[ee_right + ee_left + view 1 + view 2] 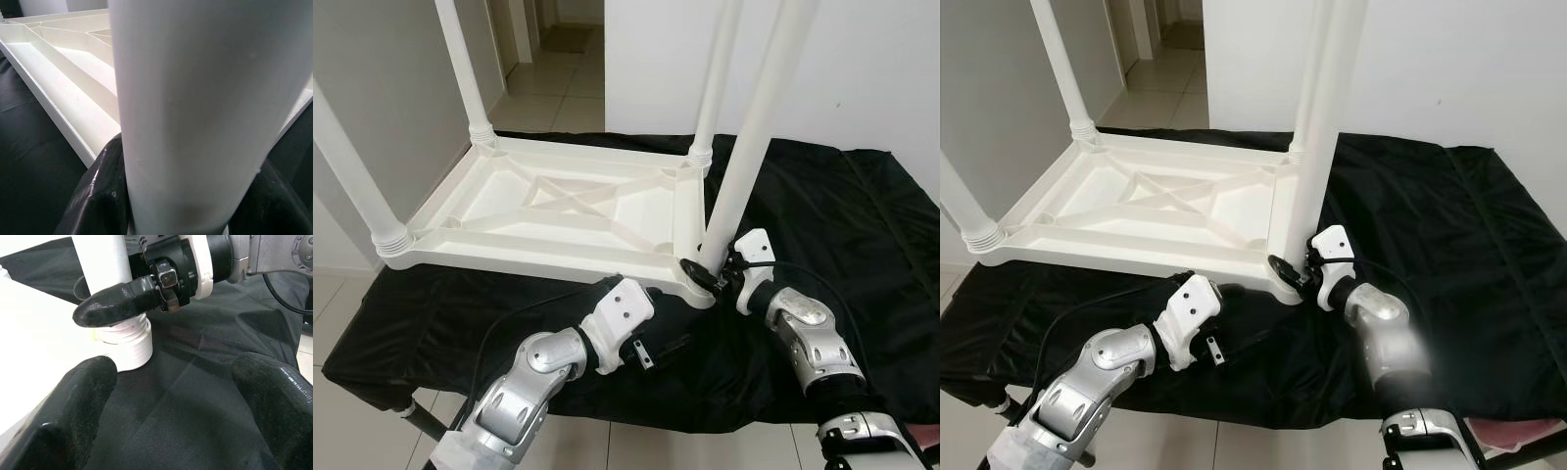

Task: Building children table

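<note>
A white plastic children's table [558, 211] lies upside down on a black cloth [832, 206]. Three legs stand in its corners: far left [465, 69], near left [352, 181] and far right [715, 78]. The fourth leg [754, 137] stands upright at the near right corner, its ribbed foot [124, 340] at the socket. My right gripper [705, 269] is shut on this leg just above its base, with fingers [98, 196] on both sides of it. My left gripper [181, 416] is open just over the cloth by the table's front edge, pointing at that corner and holding nothing.
The cloth-covered surface ends close in front of me, with tiled floor [333, 294] below on the left. A white wall [862, 69] stands behind, and a corridor [548, 59] opens at the far left. Bare cloth spreads to the right of the table.
</note>
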Available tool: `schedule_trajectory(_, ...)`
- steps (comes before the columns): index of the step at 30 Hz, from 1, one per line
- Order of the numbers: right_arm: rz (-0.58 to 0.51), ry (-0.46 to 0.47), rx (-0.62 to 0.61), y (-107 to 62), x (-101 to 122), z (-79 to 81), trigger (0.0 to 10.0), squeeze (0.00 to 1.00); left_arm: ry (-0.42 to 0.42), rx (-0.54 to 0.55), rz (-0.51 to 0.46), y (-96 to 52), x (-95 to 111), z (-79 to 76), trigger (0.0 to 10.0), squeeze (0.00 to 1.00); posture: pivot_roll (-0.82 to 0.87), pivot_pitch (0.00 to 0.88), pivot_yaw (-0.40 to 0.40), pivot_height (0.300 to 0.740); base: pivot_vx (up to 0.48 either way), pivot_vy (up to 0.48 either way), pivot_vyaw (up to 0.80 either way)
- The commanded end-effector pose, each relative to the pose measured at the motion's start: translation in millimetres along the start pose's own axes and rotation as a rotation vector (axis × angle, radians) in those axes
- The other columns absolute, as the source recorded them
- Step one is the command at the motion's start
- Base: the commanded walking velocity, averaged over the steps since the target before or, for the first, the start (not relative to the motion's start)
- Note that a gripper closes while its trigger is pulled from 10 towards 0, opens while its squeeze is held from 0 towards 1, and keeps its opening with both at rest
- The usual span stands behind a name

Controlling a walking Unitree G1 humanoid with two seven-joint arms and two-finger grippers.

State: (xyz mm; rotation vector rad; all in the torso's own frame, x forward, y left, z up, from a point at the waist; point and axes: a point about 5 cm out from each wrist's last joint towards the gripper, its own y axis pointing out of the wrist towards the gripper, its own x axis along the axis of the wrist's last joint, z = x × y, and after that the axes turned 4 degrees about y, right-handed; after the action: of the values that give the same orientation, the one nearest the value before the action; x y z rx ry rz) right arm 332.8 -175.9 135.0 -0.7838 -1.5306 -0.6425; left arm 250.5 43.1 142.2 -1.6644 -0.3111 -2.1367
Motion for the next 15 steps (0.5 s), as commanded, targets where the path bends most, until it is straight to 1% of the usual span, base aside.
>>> schedule_trajectory(1, 0.021, 0.030, 0.008, -2.5, -8, 2.3, 0.0, 0.00, 0.003, -0.010, 0.020, -0.5, -5, -2.3, 10.0, 0.00, -0.05, 0.000, 0.010, 0.740, 0.000, 0.000, 0.00)
schedule_trajectory(5, 0.013, 0.072, -0.006, -5.4, -12, 4.9, 0.0, 0.00, 0.001, -0.010, 0.019, -0.8, -5, -3.0, 10.0, 0.00, -0.05, 0.000, 0.008, 0.740, 0.000, 0.000, 0.00)
schedule_trajectory(6, 0.015, 0.079, -0.013, -6.3, -13, 5.8, 8.9, 0.00, 0.001, -0.011, 0.020, -0.9, -5, -3.3, 10.0, 0.00, -0.05, 0.000, 0.011, 0.740, 0.000, 0.000, 0.00)
schedule_trajectory(8, 0.016, 0.082, -0.017, -6.8, -14, 6.2, 8.9, 0.00, 0.001, -0.011, 0.020, -1.0, -5, -3.4, 10.0, 0.00, -0.05, 0.000, 0.011, 0.740, 0.000, 0.000, 0.00)
schedule_trajectory(9, 0.020, 0.093, -0.064, -8.3, -15, 5.7, 10.0, 0.00, 0.001, -0.010, 0.019, -1.7, -5, -3.2, 10.0, 0.00, -0.05, 0.000, 0.014, 0.740, 0.000, 0.000, 0.00)
schedule_trajectory(10, 0.024, 0.101, -0.099, -9.5, -16, 5.3, 10.0, 0.00, 0.002, -0.009, 0.019, -2.2, -5, -3.1, 10.0, 0.00, -0.05, 0.000, 0.014, 0.740, 0.000, 0.000, 0.00)
schedule_trajectory(11, 0.024, 0.101, -0.099, -9.5, -16, 5.3, 10.0, 0.00, 0.002, -0.009, 0.019, -2.2, -5, -3.1, 10.0, 0.00, -0.05, 0.000, 0.014, 0.740, 0.000, 0.000, 0.00)
schedule_trajectory(12, 0.012, 0.159, -0.248, -10.5, -17, 8.1, 10.0, 0.00, -0.005, -0.004, 0.026, -5.4, -7, -2.3, 10.0, 0.00, -0.05, 0.000, 0.010, 0.740, 0.000, 0.000, 0.00)
schedule_trajectory(13, 0.012, 0.159, -0.248, -10.5, -17, 8.1, 10.0, 0.00, -0.005, -0.004, 0.026, -5.4, -7, -2.3, 10.0, 0.00, -0.05, 0.000, 0.010, 0.740, 0.000, 0.000, 0.00)
schedule_trajectory(15, 0.028, 0.228, -0.417, -10.3, -22, 14.6, 10.0, 0.00, 0.000, -0.015, 0.034, -5.4, -9, -3.8, 10.0, 0.00, -0.05, 0.000, 0.008, 0.740, 0.000, 0.000, 0.00)
